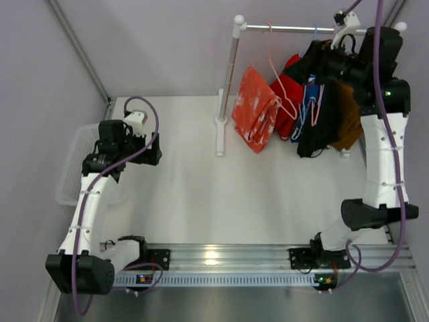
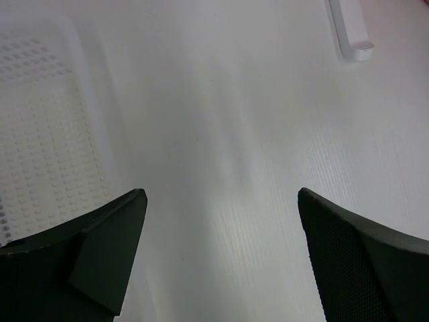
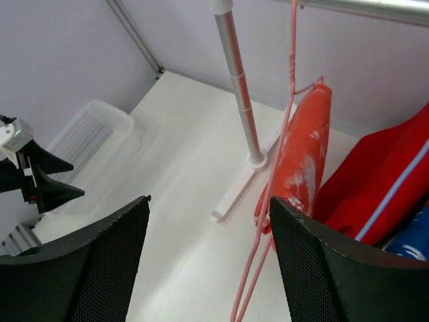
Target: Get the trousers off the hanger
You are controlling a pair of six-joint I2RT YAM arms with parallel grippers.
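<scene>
Right gripper (image 3: 209, 201) fingers fill the bottom of its wrist view. Jaws apart, nothing clamped. Left gripper (image 2: 221, 194): jaws wide, empty, bare table (image 2: 221, 100) below and ahead of them, basket (image 2: 47, 134) off to their left.

Rack (image 1: 236, 67) stands ahead of the right jaws, with all the trousers (image 1: 295, 107) hanging on it. Speckled orange-red pair (image 3: 301, 154) sits just ahead of the right-hand finger, plain red pair (image 3: 375, 181) further right, blue-and-white pair (image 3: 412, 245) at the far right edge. Pink hanger (image 3: 292, 47) wire drops down between the fingers, close to the right-hand one; can't tell if it touches.

Progress, my read: nothing removed yet. No garment shows on the table or in the basket, so every pair is left to do.

View split:
- only the top view shows the black pair (image 1: 318, 114) and brown pair (image 1: 348, 114)
- only the right wrist view shows the wire between the fingers
- left wrist view shows just table, basket and rack foot (image 2: 352, 33)
</scene>
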